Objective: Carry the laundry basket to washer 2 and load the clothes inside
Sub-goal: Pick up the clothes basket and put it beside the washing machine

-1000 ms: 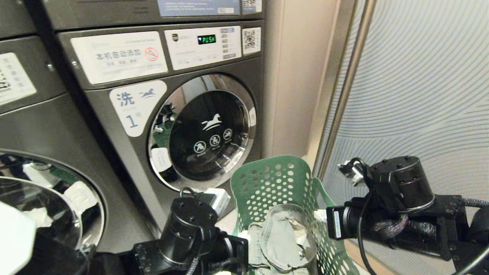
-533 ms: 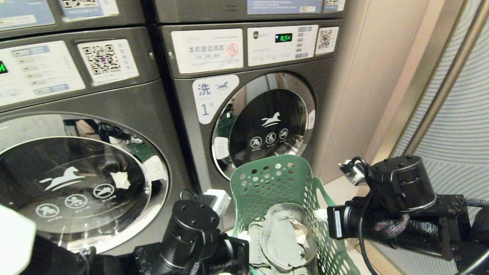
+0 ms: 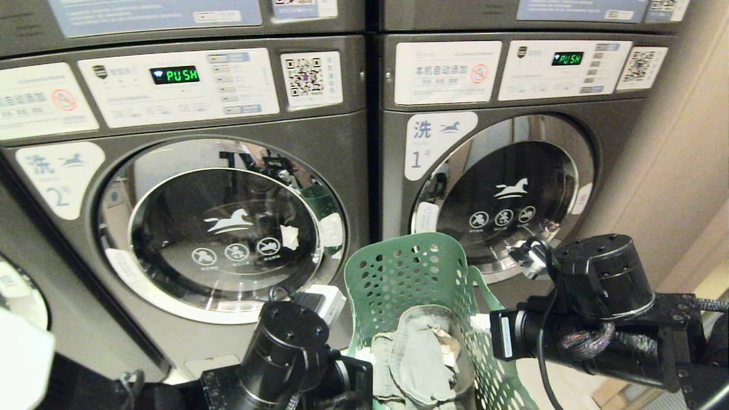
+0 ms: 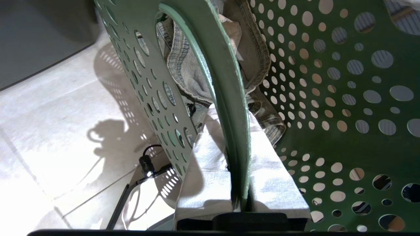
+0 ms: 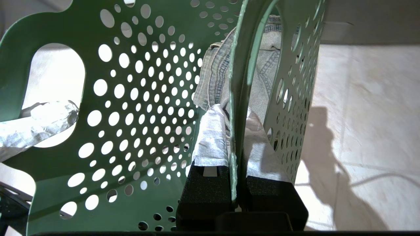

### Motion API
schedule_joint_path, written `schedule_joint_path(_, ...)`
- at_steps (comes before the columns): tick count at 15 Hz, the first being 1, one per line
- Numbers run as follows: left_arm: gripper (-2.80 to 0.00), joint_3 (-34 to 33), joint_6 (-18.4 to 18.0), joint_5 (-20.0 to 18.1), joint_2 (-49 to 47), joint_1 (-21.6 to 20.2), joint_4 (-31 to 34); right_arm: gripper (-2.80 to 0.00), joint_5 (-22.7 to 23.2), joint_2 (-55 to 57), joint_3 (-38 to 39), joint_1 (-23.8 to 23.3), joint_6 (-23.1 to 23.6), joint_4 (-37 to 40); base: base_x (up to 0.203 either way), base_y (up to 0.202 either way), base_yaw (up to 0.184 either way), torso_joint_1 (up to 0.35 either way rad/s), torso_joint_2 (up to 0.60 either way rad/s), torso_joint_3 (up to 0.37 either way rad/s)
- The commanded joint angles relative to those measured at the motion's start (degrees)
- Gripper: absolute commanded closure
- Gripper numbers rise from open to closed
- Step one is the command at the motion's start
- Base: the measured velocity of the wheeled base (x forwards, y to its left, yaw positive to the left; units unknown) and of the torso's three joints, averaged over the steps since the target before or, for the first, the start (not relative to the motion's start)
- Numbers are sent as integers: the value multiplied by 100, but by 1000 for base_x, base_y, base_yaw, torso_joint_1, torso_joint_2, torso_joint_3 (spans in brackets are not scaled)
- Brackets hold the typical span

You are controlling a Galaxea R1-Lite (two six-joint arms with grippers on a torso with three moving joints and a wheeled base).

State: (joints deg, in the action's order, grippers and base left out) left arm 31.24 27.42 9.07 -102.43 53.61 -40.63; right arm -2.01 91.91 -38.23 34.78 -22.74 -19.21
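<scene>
The view has swung left: the grey front-loading washer marked 2 (image 3: 222, 228) now fills the left of the head view, and the washer marked 1 (image 3: 501, 193) has shifted right. The green perforated plastic laundry basket (image 3: 410, 273) holding faded denim clothes (image 3: 421, 353) hangs between both arms, the left hand (image 4: 241, 183) and the right hand (image 5: 234, 144) each clamped on its rim.

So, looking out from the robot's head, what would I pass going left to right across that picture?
Washer 2 → left tool pinching the basket's rim → green laundry basket with clothes → right tool pinching the opposite rim → washer 1 → beige wall.
</scene>
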Motion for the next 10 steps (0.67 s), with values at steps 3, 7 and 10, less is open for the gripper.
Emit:
schedule_joint_path(3, 0, -13, 9, 16, -23, 0, -24, 0, -9, 2, 3, 2, 15, -12, 1, -8, 174, 2, 1, 1)
schedule_joint_path(7, 0, -4, 9, 16, -32, 26, -24, 0, -19, -7, 79, 2, 15, -12, 2, -3, 79, -2, -3, 1)
schedule_joint_path(10, 0, -4, 9, 16, -41, 61, -24, 0, -19, -7, 114, 2, 15, -12, 0, 0, 0, 0, 0, 0)
